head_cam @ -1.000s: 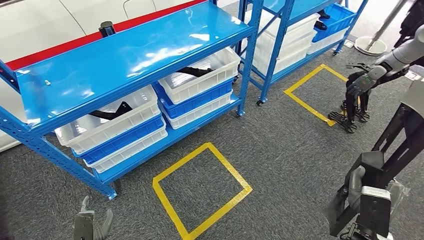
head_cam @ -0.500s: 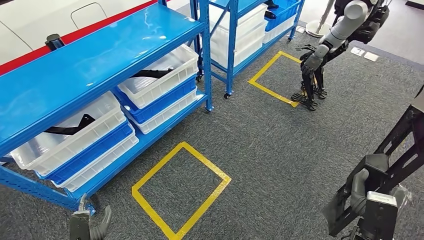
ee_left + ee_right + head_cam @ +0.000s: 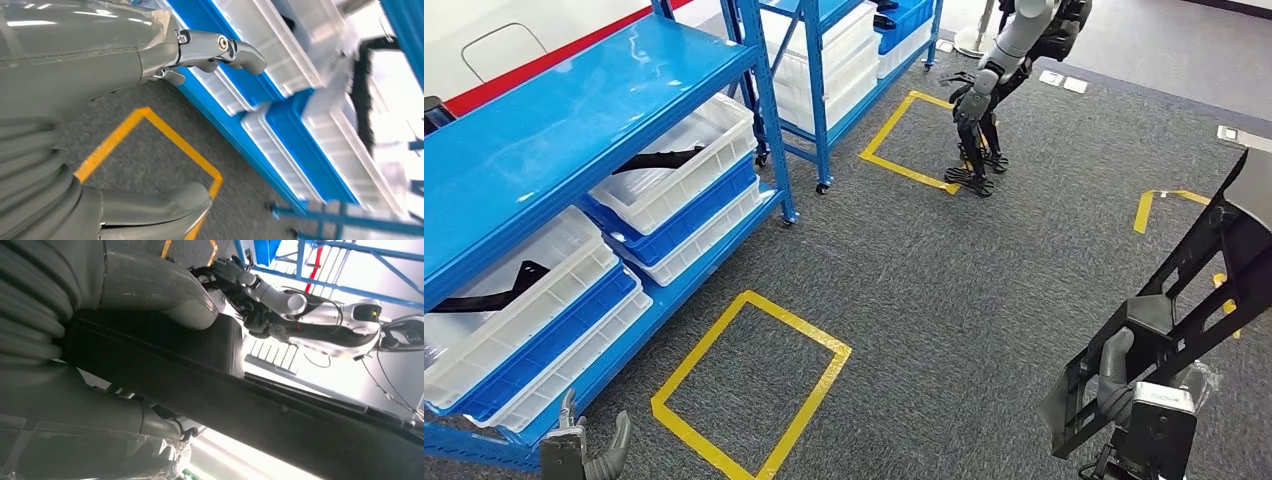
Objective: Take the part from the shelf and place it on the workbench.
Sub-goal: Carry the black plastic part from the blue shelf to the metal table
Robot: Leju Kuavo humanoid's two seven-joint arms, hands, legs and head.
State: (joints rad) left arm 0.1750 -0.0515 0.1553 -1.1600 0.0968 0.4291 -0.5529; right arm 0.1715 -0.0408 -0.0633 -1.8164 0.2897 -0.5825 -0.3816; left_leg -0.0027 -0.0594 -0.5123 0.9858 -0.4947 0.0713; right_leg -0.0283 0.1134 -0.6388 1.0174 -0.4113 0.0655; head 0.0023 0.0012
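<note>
My right hand [image 3: 1136,400] grips a long black part [image 3: 1194,280] that slants up toward the right edge of the head view. In the right wrist view the same black part [image 3: 260,410] runs across the picture between thumb and fingers of my right hand [image 3: 100,365]. My left hand [image 3: 574,452] hangs low at the bottom left, fingers apart and holding nothing. From the left wrist camera, that left hand [image 3: 90,125] is spread above the carpet. More black parts [image 3: 659,158] lie in white bins on the blue shelf [image 3: 574,110].
A second blue shelf [image 3: 819,60] with white and blue bins stands behind. Another humanoid robot [image 3: 999,70] stands by a yellow floor square [image 3: 904,135]. A yellow tape square [image 3: 749,385] marks the grey carpet in front of me.
The whole view has swung to the right: shelves slid left and the other robot moved toward the centre. My right hand still holds the black part; the left hand is unchanged.
</note>
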